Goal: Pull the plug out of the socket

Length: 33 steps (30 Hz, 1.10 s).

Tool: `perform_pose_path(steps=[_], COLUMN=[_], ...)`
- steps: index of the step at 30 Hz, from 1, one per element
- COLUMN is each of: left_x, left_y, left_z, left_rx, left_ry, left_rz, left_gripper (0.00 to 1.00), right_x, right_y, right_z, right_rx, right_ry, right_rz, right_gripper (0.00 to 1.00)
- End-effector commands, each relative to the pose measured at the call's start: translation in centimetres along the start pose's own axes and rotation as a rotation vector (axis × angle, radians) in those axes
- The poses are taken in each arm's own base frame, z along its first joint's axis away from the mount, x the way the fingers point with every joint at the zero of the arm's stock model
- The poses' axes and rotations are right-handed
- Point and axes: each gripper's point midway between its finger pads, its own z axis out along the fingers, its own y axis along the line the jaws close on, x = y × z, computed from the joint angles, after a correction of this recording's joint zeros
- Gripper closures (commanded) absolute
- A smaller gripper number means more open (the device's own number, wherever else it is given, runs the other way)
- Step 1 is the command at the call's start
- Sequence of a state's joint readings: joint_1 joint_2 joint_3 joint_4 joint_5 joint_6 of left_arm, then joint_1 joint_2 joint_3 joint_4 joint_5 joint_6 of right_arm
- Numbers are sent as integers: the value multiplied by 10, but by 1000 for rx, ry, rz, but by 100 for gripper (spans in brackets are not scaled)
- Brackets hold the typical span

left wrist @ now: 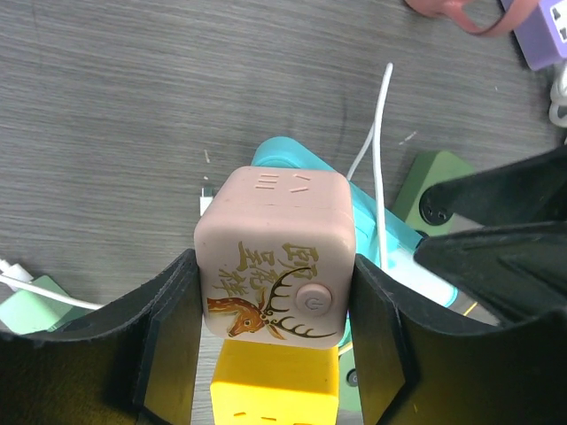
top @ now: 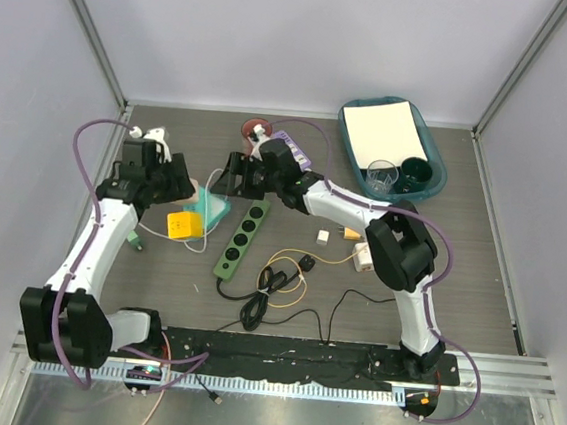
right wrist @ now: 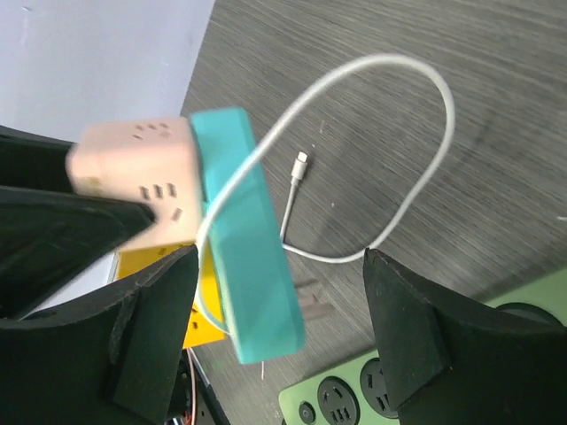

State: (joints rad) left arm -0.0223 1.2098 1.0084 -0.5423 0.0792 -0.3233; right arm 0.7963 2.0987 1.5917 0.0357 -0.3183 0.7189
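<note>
Left end effector gripping pink cube, teal plug touching

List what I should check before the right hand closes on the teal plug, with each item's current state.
1. Left hand clamped on pink cube: ok, gripping both sides.
2. Right hand straddling teal plug: ok.
3. Right hand closed on plug: not ok, open wider than the plug.
4. White cable clear of the grasp: not ok, it crosses the plug's face.
5. Plug seated in cube: cannot tell; they sit flush, prongs hidden.
</note>
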Motion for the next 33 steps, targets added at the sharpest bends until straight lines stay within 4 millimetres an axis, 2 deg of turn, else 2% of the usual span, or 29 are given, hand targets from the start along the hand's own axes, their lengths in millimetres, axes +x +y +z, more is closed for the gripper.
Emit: perform_pose_path(steps=[1, 5, 15, 24, 30, 32, 33], left_x=[-17, -14, -15, -14, -13, -12, -13], left_y=[-22, -29, -34, -34, -34, -34, -36], left_z=[-3, 0, -3, -4, -4, -4, -4], left_rx=[101, 141, 165, 165, 167, 169, 179], left_ry=[-88, -66, -75, -80, -80, -77, -78], left_rz=[41, 32, 22, 19, 17, 18, 17], left_gripper=[100, 100, 100, 100, 100, 100, 100], right_x=[-23, -19, 12, 24, 40, 42, 43], right_y=[34, 36, 24, 15, 18, 14, 13], right_z=[-8, -3, 11, 14, 22, 24, 25], right_rx=[-98, -119, -120, -110, -88, -76, -71], right_ry=[-21, 11, 92, 107, 156, 156, 158], right_rz=[-93, -93, -87, -62, -78, -74, -69], right_gripper=[20, 23, 27, 54, 56, 64, 77])
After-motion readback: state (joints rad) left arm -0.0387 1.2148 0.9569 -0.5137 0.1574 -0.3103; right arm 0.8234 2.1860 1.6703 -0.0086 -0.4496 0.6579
